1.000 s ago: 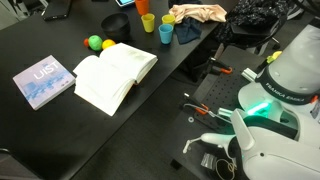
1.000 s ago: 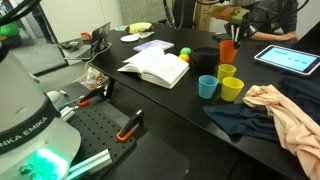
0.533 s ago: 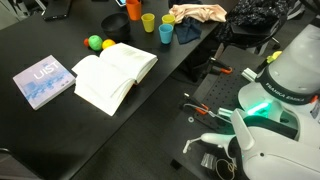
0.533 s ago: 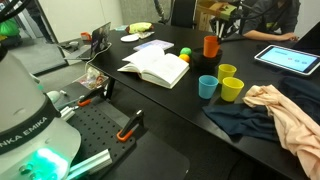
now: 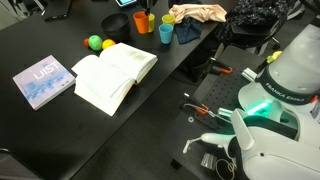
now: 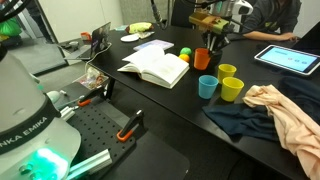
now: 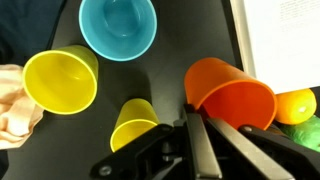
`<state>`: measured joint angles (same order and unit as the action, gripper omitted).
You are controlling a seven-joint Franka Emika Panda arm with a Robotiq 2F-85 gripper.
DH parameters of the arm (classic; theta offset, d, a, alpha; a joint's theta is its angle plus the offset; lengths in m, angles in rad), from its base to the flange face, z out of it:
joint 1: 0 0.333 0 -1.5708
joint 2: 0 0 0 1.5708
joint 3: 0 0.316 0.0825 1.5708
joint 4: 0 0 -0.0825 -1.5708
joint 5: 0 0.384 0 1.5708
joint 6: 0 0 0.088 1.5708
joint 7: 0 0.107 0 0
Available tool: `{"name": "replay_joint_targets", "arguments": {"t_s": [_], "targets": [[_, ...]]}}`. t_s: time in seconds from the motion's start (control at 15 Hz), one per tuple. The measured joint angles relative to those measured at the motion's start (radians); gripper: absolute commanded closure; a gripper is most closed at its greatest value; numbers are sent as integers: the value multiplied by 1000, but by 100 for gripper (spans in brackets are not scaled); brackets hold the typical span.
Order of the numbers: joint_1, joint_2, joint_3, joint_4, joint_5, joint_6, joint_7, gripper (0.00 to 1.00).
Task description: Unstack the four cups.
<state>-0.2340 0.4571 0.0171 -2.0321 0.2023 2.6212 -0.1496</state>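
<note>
My gripper [image 7: 192, 118] is shut on the rim of the orange cup [image 7: 230, 100], which tilts low over the black table between the open book and the other cups. In an exterior view the gripper [image 6: 212, 38] hangs over the orange cup [image 6: 203, 58]. Three cups stand apart and upright: the blue cup [image 6: 207, 86], the yellow cup [image 6: 227, 72] and the greenish-yellow cup [image 6: 232, 90] beside the cloth. The wrist view shows the blue cup [image 7: 118, 27], the yellow cup [image 7: 135, 122] and the greenish-yellow cup [image 7: 62, 80]. I cannot tell whether the orange cup [image 5: 140, 22] touches the table.
An open book [image 6: 155, 68] lies close to the orange cup, with a green ball [image 6: 185, 52] and a yellow ball [image 6: 184, 59] at its edge. A dark cloth [image 6: 235, 118] and a peach cloth [image 6: 285, 115] lie by the cups. A tablet [image 6: 290, 60] sits behind.
The gripper has carried the orange cup away from the other cups, toward the book and balls, and lowered it near the table. The other cups have not moved.
</note>
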Motion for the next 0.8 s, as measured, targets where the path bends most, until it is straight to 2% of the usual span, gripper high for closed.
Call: {"name": "replay_joint_targets", "arguments": {"t_s": [0.33, 0.8], "targets": [[0, 17, 1, -49, 0, 46, -23, 97], [0, 69, 0, -74, -8, 173, -32, 97]]}}
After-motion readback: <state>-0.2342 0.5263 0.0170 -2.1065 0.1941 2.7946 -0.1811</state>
